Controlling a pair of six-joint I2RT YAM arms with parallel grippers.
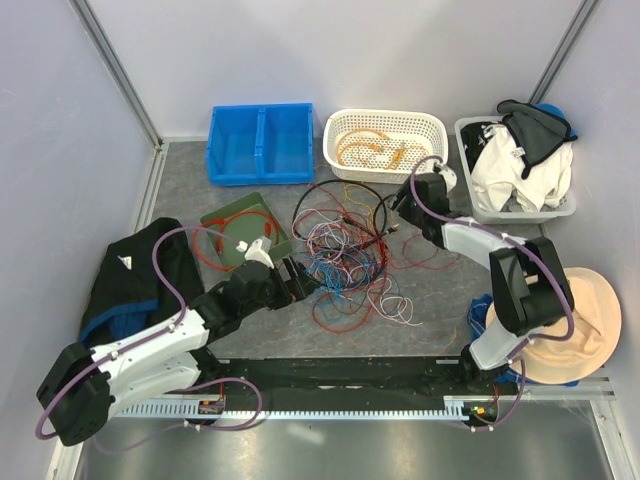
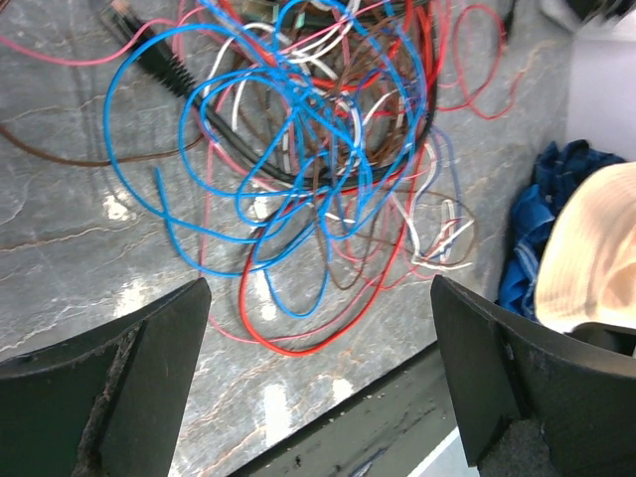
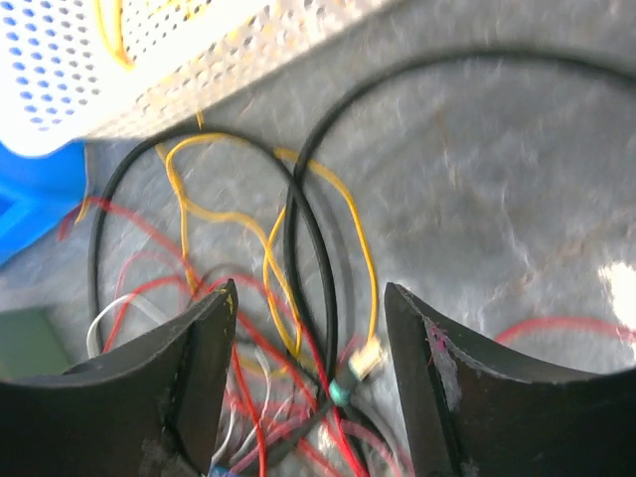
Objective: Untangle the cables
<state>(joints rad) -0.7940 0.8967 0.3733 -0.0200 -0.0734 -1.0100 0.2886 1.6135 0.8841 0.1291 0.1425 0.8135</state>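
The cables (image 1: pixel 345 250) lie in one tangled heap at the table's middle: red, blue, black, yellow, white and purple wires. My left gripper (image 1: pixel 305 283) sits at the heap's near-left edge. In the left wrist view it (image 2: pixel 323 328) is wide open above bare table, with blue loops (image 2: pixel 288 149) and a red loop (image 2: pixel 298 346) just ahead. My right gripper (image 1: pixel 395 218) hovers over the heap's far-right side. In the right wrist view its jaws (image 3: pixel 309 288) stand apart, with black cables (image 3: pixel 323 258), a yellow wire (image 3: pixel 278 288) and a small plug (image 3: pixel 365 358) between them, none clamped.
Along the back stand a blue bin (image 1: pixel 260 143), a white basket (image 1: pixel 432 130) holding orange wires, and a grey bin (image 1: pixel 465 135) of clothes. A green open box lies left of the heap. A black garment (image 1: pixel 130 275) lies at left, a beige hat (image 1: pixel 580 325) at right.
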